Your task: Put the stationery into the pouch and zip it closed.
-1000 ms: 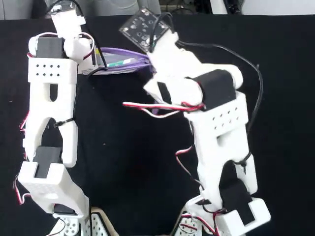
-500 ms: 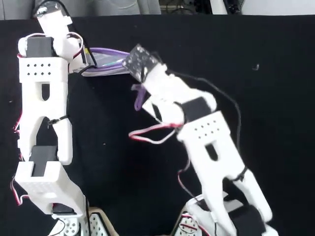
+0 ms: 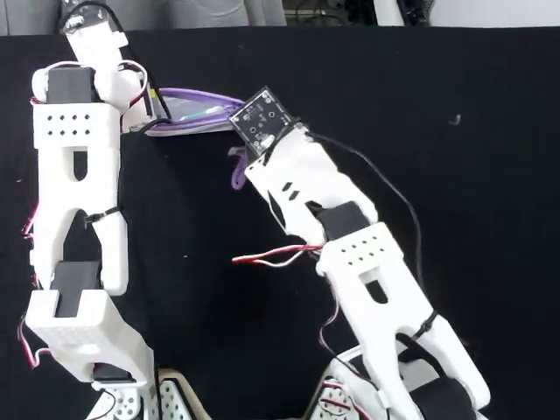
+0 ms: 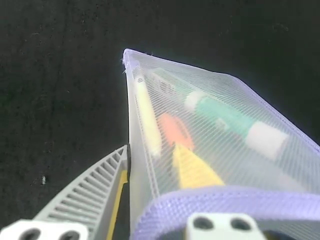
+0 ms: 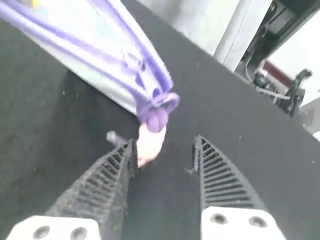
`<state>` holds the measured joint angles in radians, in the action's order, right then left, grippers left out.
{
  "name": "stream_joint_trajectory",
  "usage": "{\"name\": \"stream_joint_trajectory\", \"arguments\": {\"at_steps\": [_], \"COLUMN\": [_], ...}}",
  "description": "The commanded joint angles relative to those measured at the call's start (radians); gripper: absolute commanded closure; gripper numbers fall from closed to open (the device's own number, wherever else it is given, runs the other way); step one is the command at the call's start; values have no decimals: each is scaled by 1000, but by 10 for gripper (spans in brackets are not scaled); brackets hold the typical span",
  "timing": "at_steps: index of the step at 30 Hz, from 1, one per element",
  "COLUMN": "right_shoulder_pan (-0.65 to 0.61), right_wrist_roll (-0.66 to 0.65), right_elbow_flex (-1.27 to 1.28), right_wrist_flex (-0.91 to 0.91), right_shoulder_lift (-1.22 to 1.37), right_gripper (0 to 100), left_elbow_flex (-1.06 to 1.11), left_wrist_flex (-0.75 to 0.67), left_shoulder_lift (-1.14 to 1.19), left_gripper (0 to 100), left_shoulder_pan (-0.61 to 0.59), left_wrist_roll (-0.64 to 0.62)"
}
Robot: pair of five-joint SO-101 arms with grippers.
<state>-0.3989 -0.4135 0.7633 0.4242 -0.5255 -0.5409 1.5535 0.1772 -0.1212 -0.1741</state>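
From above we see the pouch [image 3: 192, 112] lying crosswise at the far side of the black table [image 3: 455, 219]. Its long axis runs from the left end effector [image 3: 150, 112], at its left end, toward the right arm [image 3: 350, 227], whose wrist sits over its right end. A purple pull [image 3: 238, 171] hangs just beside that wrist.

At the left wrist we look along the mesh pouch, which points away from the end effector and narrows to a far corner. The end effector pinches the purple-edged near end (one ribbed finger [image 4: 95, 200] lies against the mesh; the other is hidden). Inside, a yellow stick [image 4: 147, 120], an orange piece [image 4: 174, 129], a yellow piece [image 4: 192, 167] and a green-and-white stick [image 4: 230, 117] lie roughly lengthwise.

At the right wrist, the right end effector [image 5: 164, 143] is spread, well above the table. The pull hangs from the pouch's end between its fingers, nearer one of them; we cannot tell whether it touches.
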Motion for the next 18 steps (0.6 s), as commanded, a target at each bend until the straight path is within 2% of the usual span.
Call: {"name": "stream_joint_trajectory", "arguments": {"at_steps": [1,14,18], "right_shoulder_pan": [-8,-20,-18], "right_wrist_roll": [9,21,63], "right_elbow_flex": [-7,-101,-127], "right_wrist_flex": [-48,-63,-63], "right_shoulder_lift": [-44,147,168], "right_gripper": [832,836,949], "left_elbow_flex": [-2,-2,-2], "left_wrist_flex": [-14,-9,-9], "left_shoulder_lift": [-5,-5,-5], "left_gripper": [849,849,849], "left_shoulder_pan": [-4,-5,-5], "left_wrist_roll": [-6,-5,-5]}}
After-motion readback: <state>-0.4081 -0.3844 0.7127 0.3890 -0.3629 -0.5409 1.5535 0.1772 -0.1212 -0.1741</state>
